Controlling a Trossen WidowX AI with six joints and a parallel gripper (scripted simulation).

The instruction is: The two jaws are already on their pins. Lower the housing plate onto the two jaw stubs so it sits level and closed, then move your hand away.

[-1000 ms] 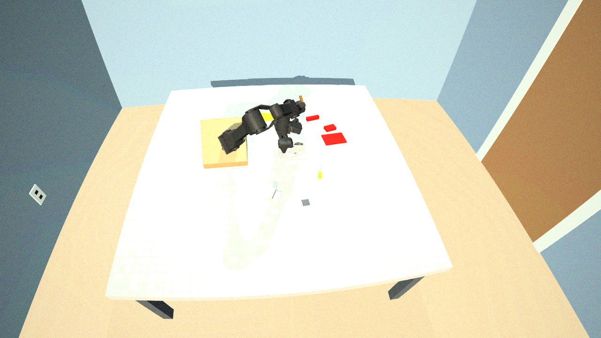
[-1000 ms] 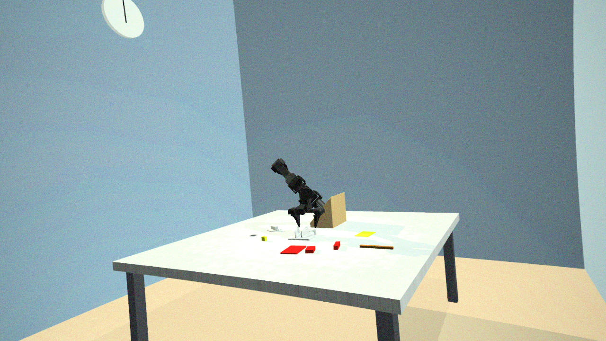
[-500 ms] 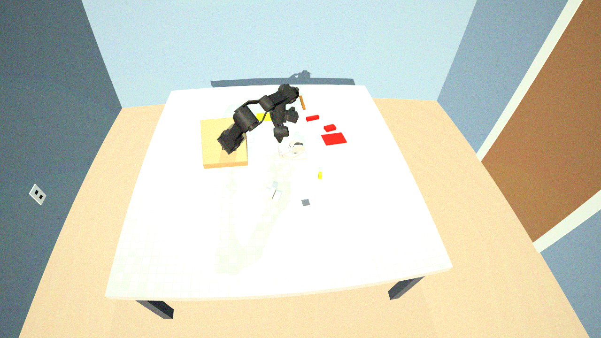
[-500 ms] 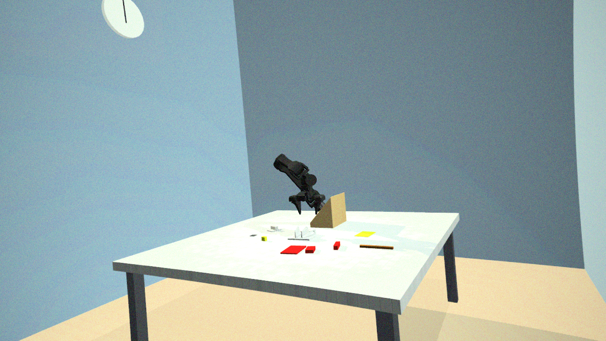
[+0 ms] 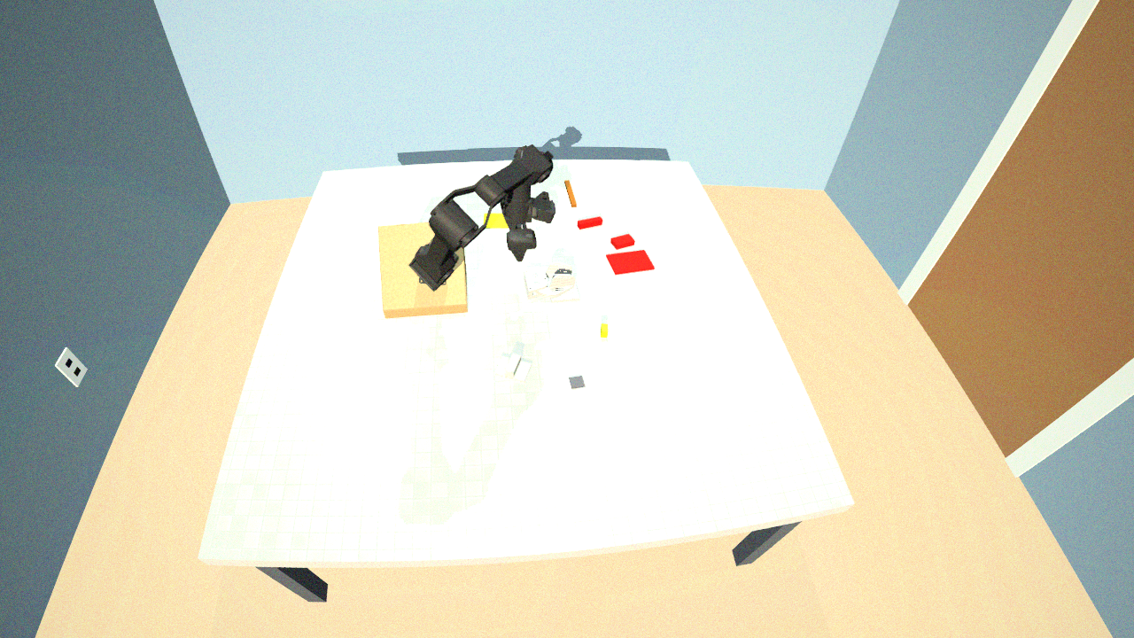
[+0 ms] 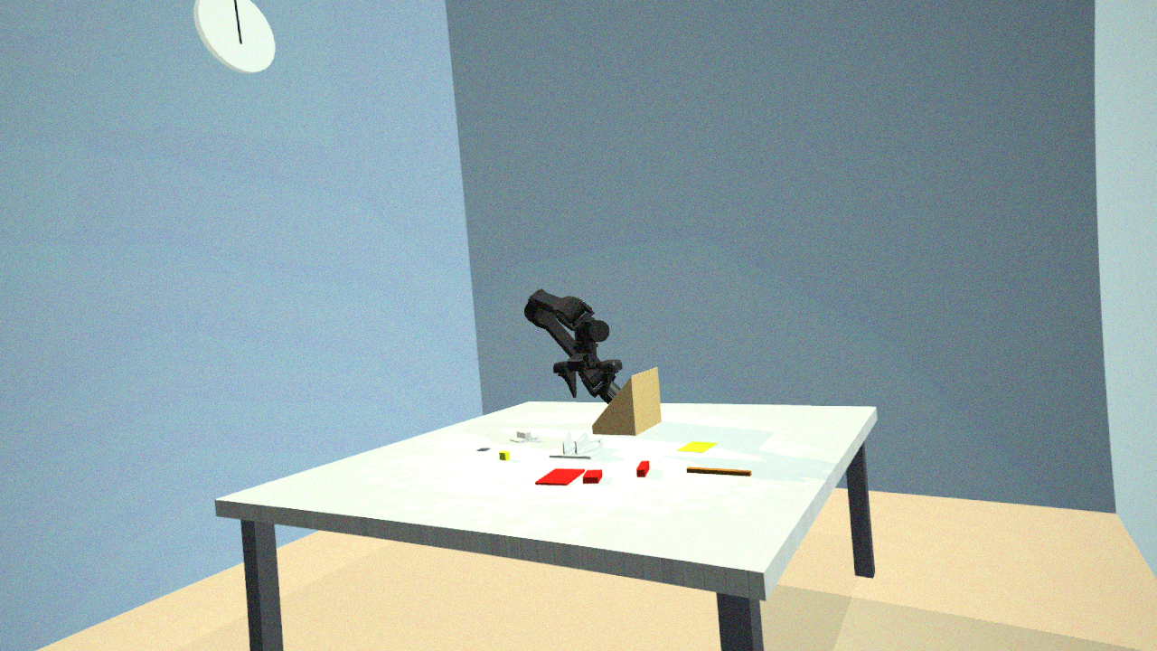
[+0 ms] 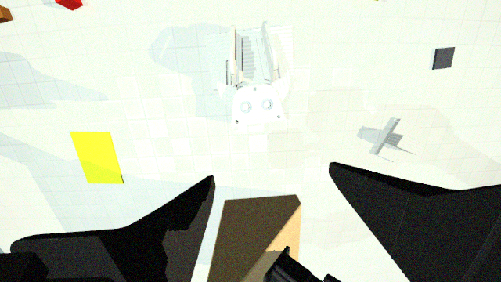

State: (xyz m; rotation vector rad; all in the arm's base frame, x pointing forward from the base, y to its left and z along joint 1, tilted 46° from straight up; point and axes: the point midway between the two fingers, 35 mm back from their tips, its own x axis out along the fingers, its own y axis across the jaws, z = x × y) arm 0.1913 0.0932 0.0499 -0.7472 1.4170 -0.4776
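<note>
The white housing plate [image 7: 256, 114] lies over the near end of the white assembly in the wrist view, with two round pin ends showing in its holes. It looks flat, but its exact seating on the stubs is too small to tell. Two pale upright jaws [image 7: 268, 55] [image 6: 577, 443] run away from it, side by side and apart. The stubs under the plate are hidden. My gripper [image 7: 272, 174] [image 6: 586, 394] is wide open and empty. It hangs above the table, clear of the plate, toward the wooden block.
A wooden wedge block [image 5: 420, 297] [image 6: 647, 402] stands near the arm's base. A yellow sheet [image 7: 97, 157], an orange bar [image 5: 570, 193], several red pieces [image 5: 630, 261], a small yellow block [image 5: 604, 330], a dark square [image 7: 443, 58] and a pale grey crossed piece [image 7: 385, 137] lie around the assembly.
</note>
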